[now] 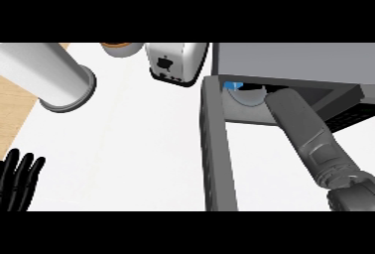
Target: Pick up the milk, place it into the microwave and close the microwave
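The grey microwave [293, 59] stands at the upper right, and its door [218, 149] hangs open, swung out toward me as a long dark bar. My right forearm [307, 134] reaches into the cavity. The right hand [256, 89] shows only as a dark shape under the top edge, mostly hidden. Beside it a small blue and white piece [232, 86], apparently the milk, sits above the glass turntable [245, 98]; I cannot tell whether the hand holds it. My left hand [18, 179] rests open at the lower left edge, fingers up.
A white toaster [173, 62] stands just left of the microwave at the back. A big white cylinder [51, 74] stands at the upper left, with a brown-rimmed round object [121, 48] behind it. Wooden floor [13, 106] shows along the left edge of the white top [124, 149].
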